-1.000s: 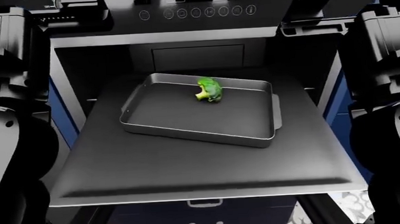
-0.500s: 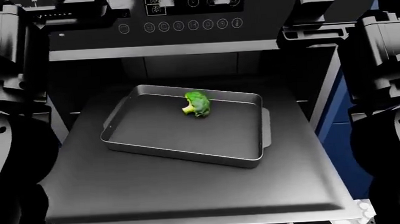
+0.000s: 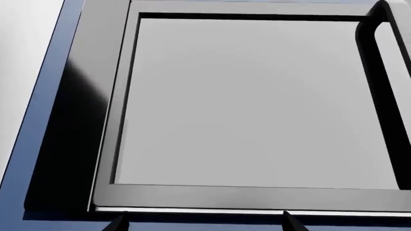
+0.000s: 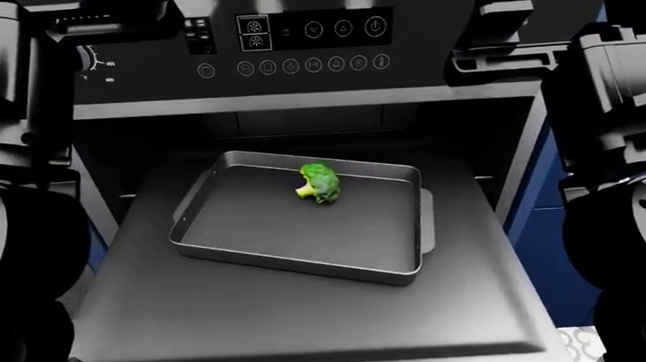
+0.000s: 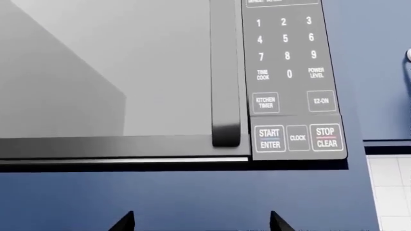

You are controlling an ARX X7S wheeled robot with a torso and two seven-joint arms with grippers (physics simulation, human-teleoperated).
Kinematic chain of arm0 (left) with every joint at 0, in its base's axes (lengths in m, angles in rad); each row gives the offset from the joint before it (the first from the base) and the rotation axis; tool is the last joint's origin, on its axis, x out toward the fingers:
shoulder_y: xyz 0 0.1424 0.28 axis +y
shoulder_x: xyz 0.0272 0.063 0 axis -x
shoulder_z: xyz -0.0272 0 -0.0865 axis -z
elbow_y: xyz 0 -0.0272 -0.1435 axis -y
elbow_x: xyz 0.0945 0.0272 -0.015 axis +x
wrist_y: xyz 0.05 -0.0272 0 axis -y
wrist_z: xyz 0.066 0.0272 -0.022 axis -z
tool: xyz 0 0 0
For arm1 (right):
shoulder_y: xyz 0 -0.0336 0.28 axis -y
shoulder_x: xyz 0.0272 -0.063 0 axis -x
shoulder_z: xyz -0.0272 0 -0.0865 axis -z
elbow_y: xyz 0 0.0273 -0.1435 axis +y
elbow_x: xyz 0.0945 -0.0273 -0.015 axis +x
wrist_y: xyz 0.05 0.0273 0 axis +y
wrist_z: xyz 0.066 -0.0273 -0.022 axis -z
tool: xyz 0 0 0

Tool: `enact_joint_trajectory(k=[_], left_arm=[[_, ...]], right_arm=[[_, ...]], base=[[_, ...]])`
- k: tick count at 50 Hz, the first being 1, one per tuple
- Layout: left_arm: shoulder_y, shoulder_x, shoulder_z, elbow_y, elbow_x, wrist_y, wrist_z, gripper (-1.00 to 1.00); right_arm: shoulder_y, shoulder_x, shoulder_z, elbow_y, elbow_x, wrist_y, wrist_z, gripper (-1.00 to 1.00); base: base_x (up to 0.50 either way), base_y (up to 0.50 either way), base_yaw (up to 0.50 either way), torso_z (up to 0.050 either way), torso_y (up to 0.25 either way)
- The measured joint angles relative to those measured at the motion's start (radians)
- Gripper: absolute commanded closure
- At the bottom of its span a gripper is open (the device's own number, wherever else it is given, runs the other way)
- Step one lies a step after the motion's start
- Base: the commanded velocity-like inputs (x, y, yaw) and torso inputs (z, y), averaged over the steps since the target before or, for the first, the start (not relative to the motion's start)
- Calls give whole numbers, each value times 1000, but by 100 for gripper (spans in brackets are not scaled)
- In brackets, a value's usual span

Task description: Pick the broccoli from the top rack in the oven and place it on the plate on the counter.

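The broccoli (image 4: 319, 182) is bright green with a pale yellow-green stalk. It lies in a dull grey baking tray (image 4: 304, 248) on the dark grey top rack (image 4: 308, 314). The oven (image 4: 295, 66) is black with pale round button outlines. Navy blue cabinets (image 4: 542, 244) flank it. The microwave keypad (image 5: 289, 77) is dark grey with white lettering.

Head view down onto the oven (image 4: 295, 83); both wrist views close, facing a microwave (image 5: 160, 96) front.

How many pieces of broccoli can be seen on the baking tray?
1. The broccoli lies inside the baking tray, near its far rim, on the top rack pulled out of the oven. Nothing seems to hide another piece.
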Motion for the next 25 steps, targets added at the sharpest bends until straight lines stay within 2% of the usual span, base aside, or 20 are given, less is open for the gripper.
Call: enact_joint_trajectory(k=[4, 17, 25], left_arm=[[1, 0, 2, -4, -1, 1, -5, -100], [4, -8, 21, -7, 1, -6, -27, -100], [6, -16, 29, -7, 7, -7, -39, -100]], right_arm=[[-3, 2, -1, 1, 0, -4, 2, -100], [-15, 16, -9, -2, 0, -9, 8, -100], [-22, 15, -6, 0, 14, -3, 13, -100]], base=[[0, 0, 0, 5, 0], [0, 500, 0, 0, 0], [0, 0, 0, 0, 0]])
